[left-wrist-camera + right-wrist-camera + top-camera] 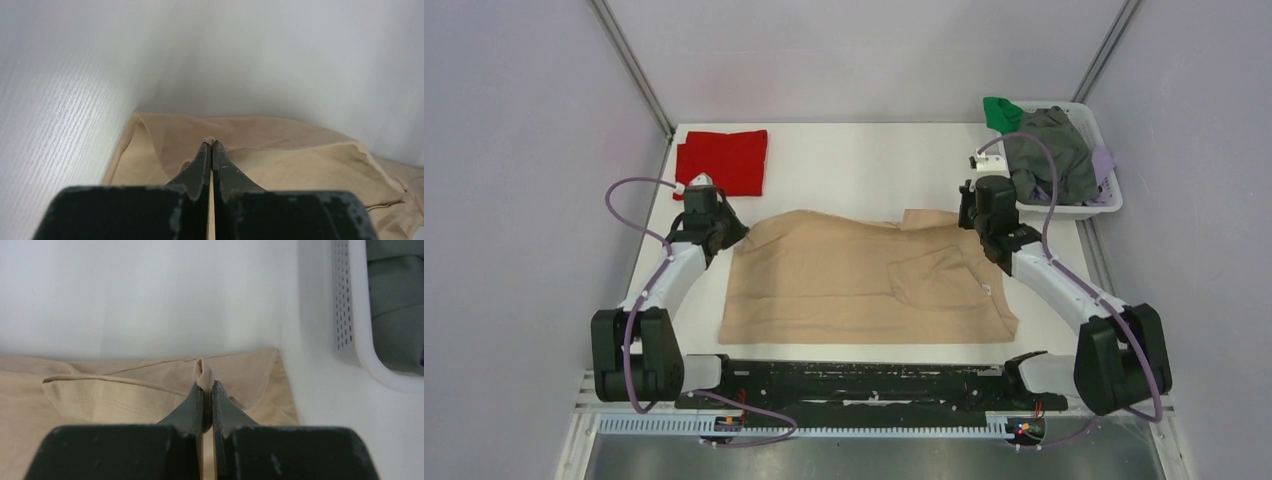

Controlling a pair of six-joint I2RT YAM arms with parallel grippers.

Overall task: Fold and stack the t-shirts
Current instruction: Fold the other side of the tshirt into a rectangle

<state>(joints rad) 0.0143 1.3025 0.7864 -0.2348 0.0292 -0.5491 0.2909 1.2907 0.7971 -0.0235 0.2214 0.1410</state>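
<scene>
Centre frame, soft beige cloth t-shirt [824,285] is pinched at upper edge by left fingers [201,162] and right fingers [196,401].

Both arms reach up from their bases at the front edge of the table and lean in toward the middle, elbows low. The left gripper [727,230] sits left of centre and the right gripper [969,218] right of centre, pretty much level with each other. Both have their jaws squeezed tight, each nipping a bit of the beige t-shirt [844,280].
</scene>
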